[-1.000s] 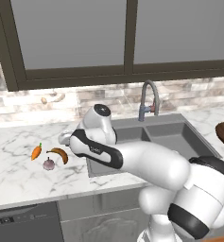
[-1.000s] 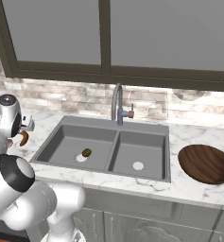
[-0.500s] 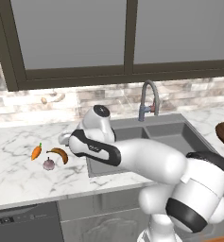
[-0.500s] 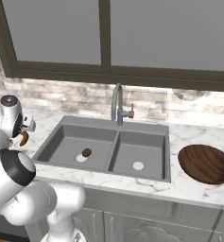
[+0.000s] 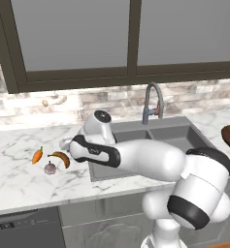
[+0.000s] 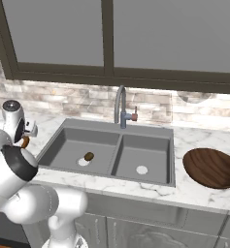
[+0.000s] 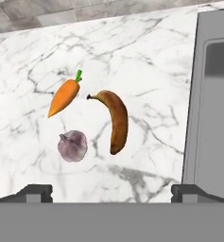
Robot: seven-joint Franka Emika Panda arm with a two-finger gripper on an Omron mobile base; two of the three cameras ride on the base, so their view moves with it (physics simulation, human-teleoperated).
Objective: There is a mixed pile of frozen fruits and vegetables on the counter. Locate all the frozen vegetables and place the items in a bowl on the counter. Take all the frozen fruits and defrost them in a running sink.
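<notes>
Gripper (image 7: 111, 191) hangs spread wide and empty above the banana (image 7: 116, 121), whose long axis probably runs away from it, between the jaws.

Marble-look counter (image 7: 146, 56); wooden-looking bowl (image 6: 212, 167); matt grey sink (image 6: 111, 152).

The arm (image 5: 136, 157) is a chain of glossy white, rounded shells, fat and smooth like tubes. Glossy black bands ring its joints, and a round grey cap tops one joint. Its two finger tips (image 7: 37, 192) are small, dark grey and blocky.
</notes>
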